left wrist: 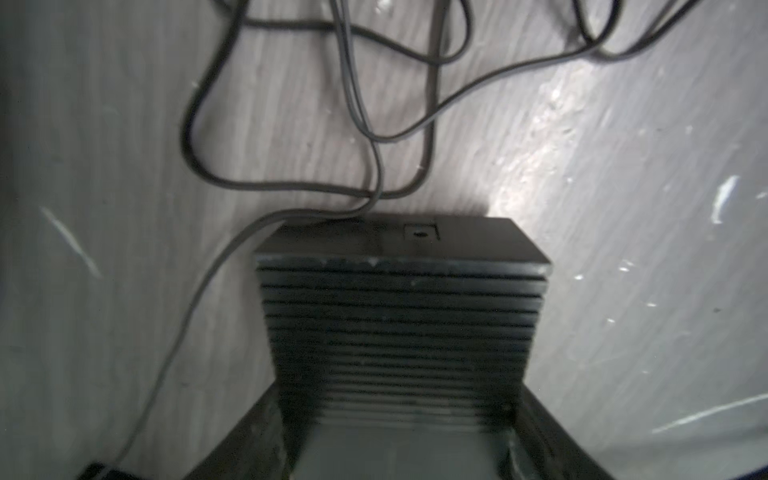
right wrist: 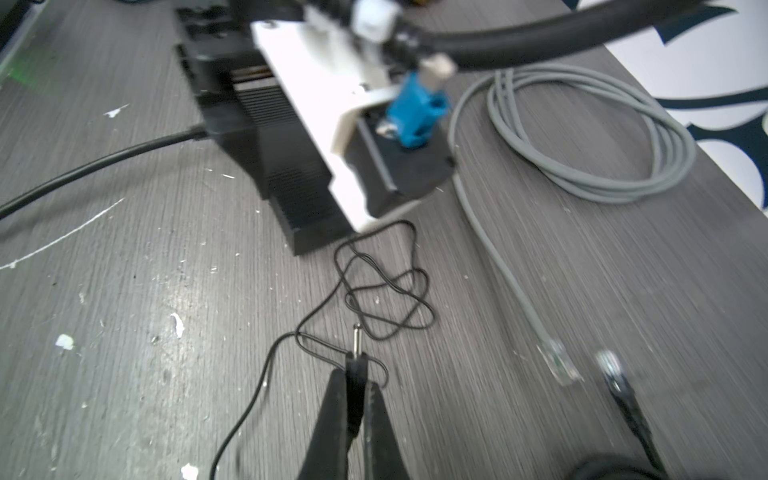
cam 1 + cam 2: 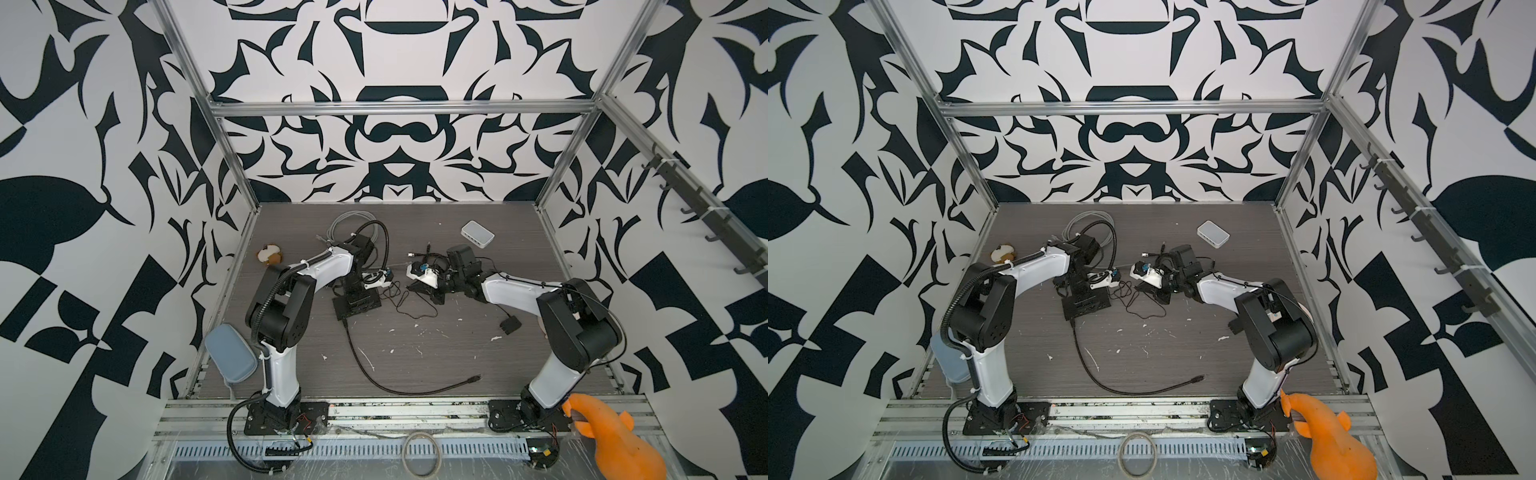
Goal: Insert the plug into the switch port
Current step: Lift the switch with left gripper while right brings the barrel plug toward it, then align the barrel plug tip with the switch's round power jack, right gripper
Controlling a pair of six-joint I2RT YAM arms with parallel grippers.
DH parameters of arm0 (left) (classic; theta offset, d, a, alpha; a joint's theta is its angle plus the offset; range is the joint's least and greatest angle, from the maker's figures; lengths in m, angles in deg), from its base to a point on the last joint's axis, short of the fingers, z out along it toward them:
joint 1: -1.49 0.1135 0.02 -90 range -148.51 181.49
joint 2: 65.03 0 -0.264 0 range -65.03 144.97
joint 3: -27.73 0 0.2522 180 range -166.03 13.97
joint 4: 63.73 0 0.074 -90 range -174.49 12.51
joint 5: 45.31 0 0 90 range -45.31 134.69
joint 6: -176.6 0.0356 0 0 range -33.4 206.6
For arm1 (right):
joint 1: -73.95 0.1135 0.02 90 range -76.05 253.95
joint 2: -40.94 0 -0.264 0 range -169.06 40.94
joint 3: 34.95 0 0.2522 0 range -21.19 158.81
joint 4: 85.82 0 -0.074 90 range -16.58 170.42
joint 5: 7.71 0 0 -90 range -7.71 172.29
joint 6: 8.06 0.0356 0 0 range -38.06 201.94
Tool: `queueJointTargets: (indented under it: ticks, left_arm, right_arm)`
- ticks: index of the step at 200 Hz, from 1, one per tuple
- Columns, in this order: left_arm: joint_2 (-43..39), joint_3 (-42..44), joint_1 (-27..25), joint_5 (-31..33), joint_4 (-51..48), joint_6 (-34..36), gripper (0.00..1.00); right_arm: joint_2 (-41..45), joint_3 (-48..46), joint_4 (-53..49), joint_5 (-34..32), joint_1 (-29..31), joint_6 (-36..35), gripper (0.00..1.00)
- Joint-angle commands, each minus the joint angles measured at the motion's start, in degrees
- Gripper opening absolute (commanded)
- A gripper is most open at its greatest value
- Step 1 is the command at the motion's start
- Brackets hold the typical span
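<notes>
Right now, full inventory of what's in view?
black switch: 1, black, table centre
plug: 1, black, metal tip, in right gripper
white box: 1, white, far right
grey cable: 1 coil, grey, far left-centre
thick cable: 1, black, centre to near edge
adapter: 1, black, beside right arm
plush toy: 1, brown-white, far left
case: 1, grey-blue, near left
orange toy: 1, orange, near right corner
tape ring: 1, tan, front edge
left gripper: 1, black, clamped on black switch
right gripper: 1, black, shut on plug

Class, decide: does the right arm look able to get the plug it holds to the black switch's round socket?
Probably yes. The right gripper is shut on the barrel plug, and the round socket on the black switch faces bare tabletop; only loose loops of thin cable lie between them.
</notes>
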Motion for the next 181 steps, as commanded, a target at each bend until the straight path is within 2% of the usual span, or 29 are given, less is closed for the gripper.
queueJointTargets:
  ticks: [1,49,67,87,104,141,181]
  left_arm:
    - [2.3,0.3,1.0,-0.6,2.5,5.2,0.53]
    - [-1.1,6.4,2.2,-2.9,9.9,8.1,0.52]
    - [0.4,4.2,2.6,-0.8,9.4,6.8,0.52]
    - [4.3,-1.1,4.2,3.5,5.7,4.2,0.46]
    - [5.6,-2.6,5.8,6.2,4.8,5.1,0.46]
    - [4.5,-1.0,8.6,2.1,8.5,8.6,0.47]
    - [7.8,-2.2,10.3,4.1,9.5,11.6,0.46]
  right_arm:
    - [-1.4,2.2,0.9,1.8,1.9,-4.2,0.00]
    - [-6.5,6.6,0.3,-0.6,4.8,-7.9,0.00]
    - [-8.8,8.6,0.7,-0.6,4.8,-8.0,0.00]
    - [-10.2,9.2,2.5,-0.8,4.8,-8.0,0.00]
    - [-10.8,9.9,2.6,-1.0,4.8,-8.8,0.00]
    - [-13.3,13.4,1.0,-1.5,4.5,-10.9,0.00]
    - [-17.4,18.5,1.7,-4.5,4.3,-12.0,0.00]
